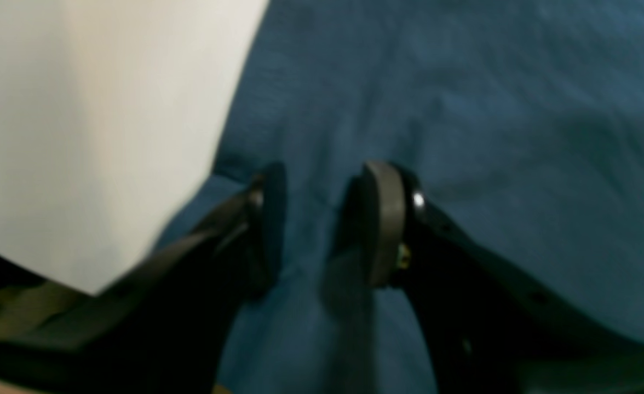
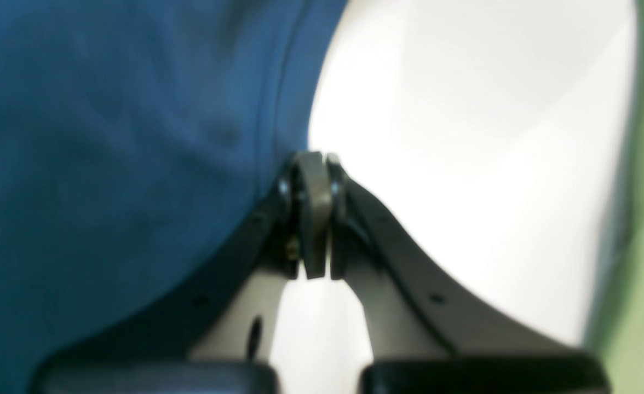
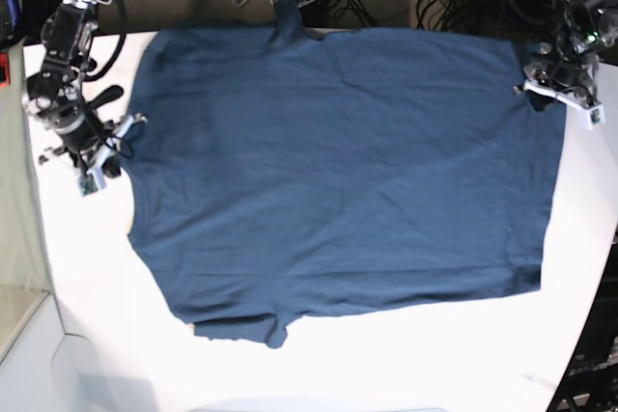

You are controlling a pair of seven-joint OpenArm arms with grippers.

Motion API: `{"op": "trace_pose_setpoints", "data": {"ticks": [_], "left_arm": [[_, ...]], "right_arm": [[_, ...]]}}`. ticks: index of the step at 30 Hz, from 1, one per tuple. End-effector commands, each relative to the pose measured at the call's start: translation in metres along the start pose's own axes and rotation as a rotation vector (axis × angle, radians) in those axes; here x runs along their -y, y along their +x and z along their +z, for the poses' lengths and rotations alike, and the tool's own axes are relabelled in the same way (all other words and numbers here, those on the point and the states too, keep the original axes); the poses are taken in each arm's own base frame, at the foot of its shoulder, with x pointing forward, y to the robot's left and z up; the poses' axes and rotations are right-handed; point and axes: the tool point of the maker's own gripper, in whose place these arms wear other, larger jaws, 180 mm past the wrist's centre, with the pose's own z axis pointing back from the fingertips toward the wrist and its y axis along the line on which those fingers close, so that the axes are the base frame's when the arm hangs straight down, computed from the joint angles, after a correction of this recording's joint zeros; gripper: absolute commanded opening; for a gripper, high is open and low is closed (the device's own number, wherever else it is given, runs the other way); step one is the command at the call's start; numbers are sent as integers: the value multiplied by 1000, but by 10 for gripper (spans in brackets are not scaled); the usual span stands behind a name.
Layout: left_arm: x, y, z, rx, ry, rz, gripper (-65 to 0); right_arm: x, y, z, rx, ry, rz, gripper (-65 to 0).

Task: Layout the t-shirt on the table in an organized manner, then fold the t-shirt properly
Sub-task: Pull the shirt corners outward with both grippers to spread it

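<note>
The t-shirt (image 3: pixel 338 180) lies spread flat over most of the table (image 3: pixel 406 364). One edge reaches the far edge of the table. Only the base view shows this whole shape. The left wrist view shows the left gripper (image 1: pixel 322 224) with its jaws apart above the blue cloth, near the cloth's edge. The right wrist view shows the right gripper (image 2: pixel 314 213) pressed together just beside the shirt's hem. I cannot tell if it pinches cloth.

text: none legible | labels: none | brands: none | numbers: none — t-shirt (image 3: pixel 338 180) plain | desk (image 3: pixel 406 364) unmarked — wrist views blurred
</note>
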Motion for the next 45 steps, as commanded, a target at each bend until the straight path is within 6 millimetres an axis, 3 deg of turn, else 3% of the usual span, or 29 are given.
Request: {"op": "trace_pose_setpoints", "data": {"ticks": [1,4,8,15,18,21,29,32,36,45], "left_arm": [[3,23,8,68,-17,-12,-425],[15,39,21,123,-66,-3,-425],[12,61,38,204,-77,44,-425],[4,49,60,219,-65,94,-425],[3,37,64,195,-58,91,-425],[0,29,68,175,-50,84,-425],[-2,25,69,166,-45,85,-425],[-2,26,68,170,-46,86,-425],[0,26,67,170,-51,86,-425],[5,26,66,178,-59,105,-425]], "right_arm": [[16,35,4,96,-39,19,-650],[18,71,-6,162,-36,35,-650],[3,101,-40,182,47,36,-650],[-19,153,-109,147,212,-33,-650],[-34,158,-128,156,279,-88,-650],[-45,153,-137,164,323,-133,-650],[-56,105,-139,143,343,-196,-650],[-32,78,-141,104,231,-208,-650],[-3,65,-141,102,95,-213,-650],[24,62,-144,65,-79,-51,-650]]}}
